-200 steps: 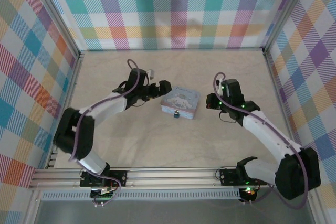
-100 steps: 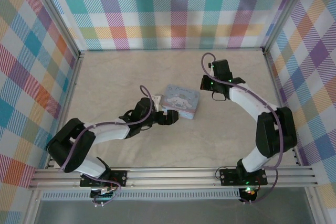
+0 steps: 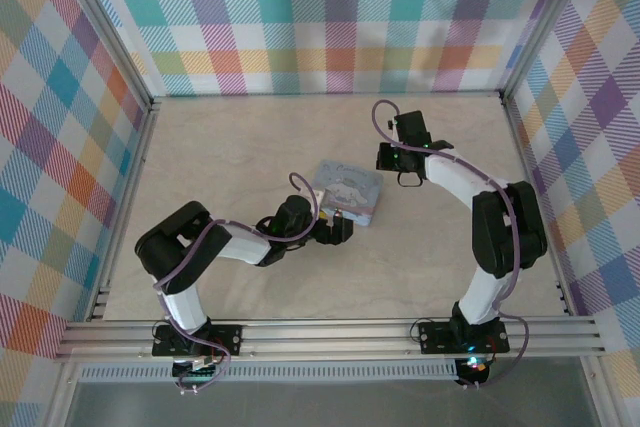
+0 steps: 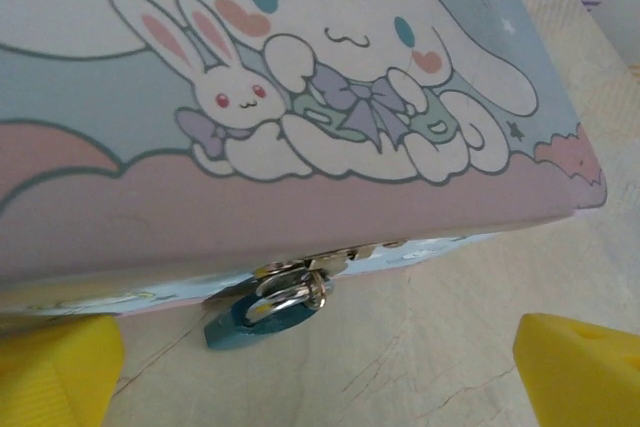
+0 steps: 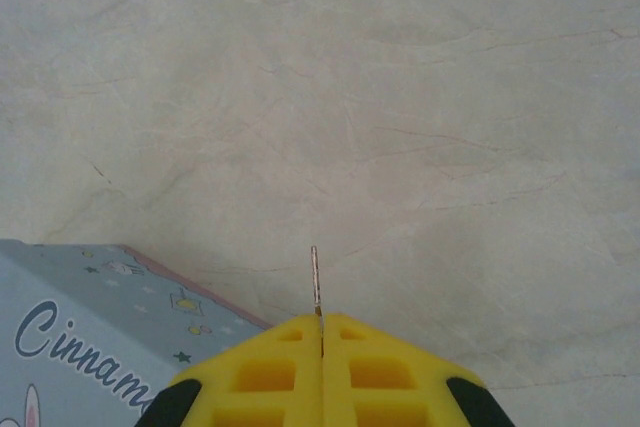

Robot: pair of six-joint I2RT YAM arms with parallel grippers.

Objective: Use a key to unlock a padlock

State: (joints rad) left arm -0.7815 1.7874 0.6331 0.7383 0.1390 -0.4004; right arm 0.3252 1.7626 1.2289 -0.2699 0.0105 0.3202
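**Key pinched at right; padlock hanging at box front**

Top view: the table (image 3: pixel 250 147), pale and veined, is filling the middle of the frame, with plaid walls (image 3: pixel 330 17) standing round it. The left arm (image 3: pixel 235 244) is reaching from lower left toward centre. The right arm (image 3: pixel 455 179) is bending from lower right up to just above centre.

The box (image 3: pixel 348 190), light blue with a white cartoon figure on the lid, is lying flat at centre between the two arm ends.

The left gripper (image 3: pixel 338 230) is sitting at the box's lower edge. In the left wrist view its yellow fingertips (image 4: pixel 55 372) are showing in the bottom corners, spread wide and holding nothing.

The right gripper (image 3: pixel 385 157) is hovering just off the box's upper right corner. Its yellow fingers (image 5: pixel 260 377) are pressing together, pinching the key.

The padlock (image 4: pixel 250 315), dark teal, is hanging by a silver shackle from the box's front clasp (image 4: pixel 340 259), at lower centre-left of the left wrist view. Whether it is touching the table, cannot tell.

The key (image 5: pixel 315 277), a thin pale sliver, is sticking straight up from the finger seam at bottom centre of the right wrist view, over bare table.
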